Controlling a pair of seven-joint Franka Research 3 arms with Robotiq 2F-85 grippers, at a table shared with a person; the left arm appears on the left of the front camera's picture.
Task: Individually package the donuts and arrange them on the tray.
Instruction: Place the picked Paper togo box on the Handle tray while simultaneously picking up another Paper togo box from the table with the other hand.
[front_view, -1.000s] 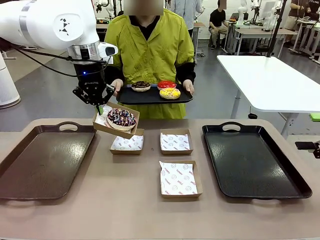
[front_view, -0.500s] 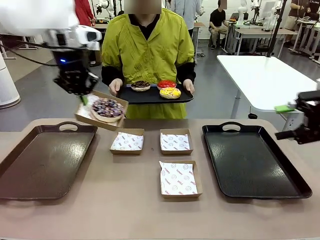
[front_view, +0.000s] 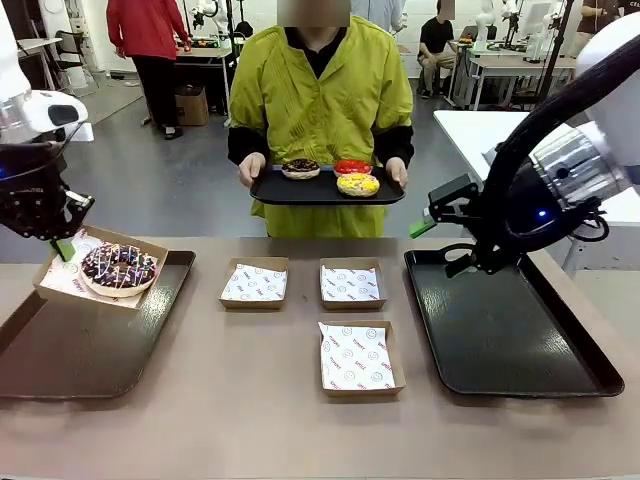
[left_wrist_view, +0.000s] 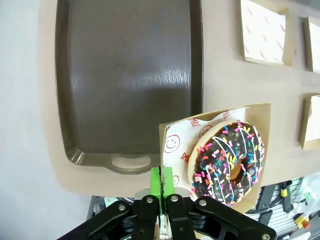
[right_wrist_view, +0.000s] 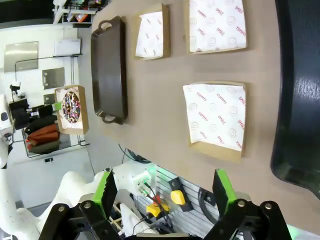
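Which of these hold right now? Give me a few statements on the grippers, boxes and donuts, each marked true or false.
1. The left gripper is shut on the edge of the box carrying the sprinkled chocolate donut. True.
2. The right gripper holds a donut. False: its jaws stand open and empty.
3. The three boxes on the table hold paper liners and no donuts. True.
4. The person's tray carries four donuts. False: it carries three donuts.

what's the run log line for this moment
left end effector: shut on sprinkle donut box, above left tray | right end effector: open, near right tray | person: holds black tray, three donuts
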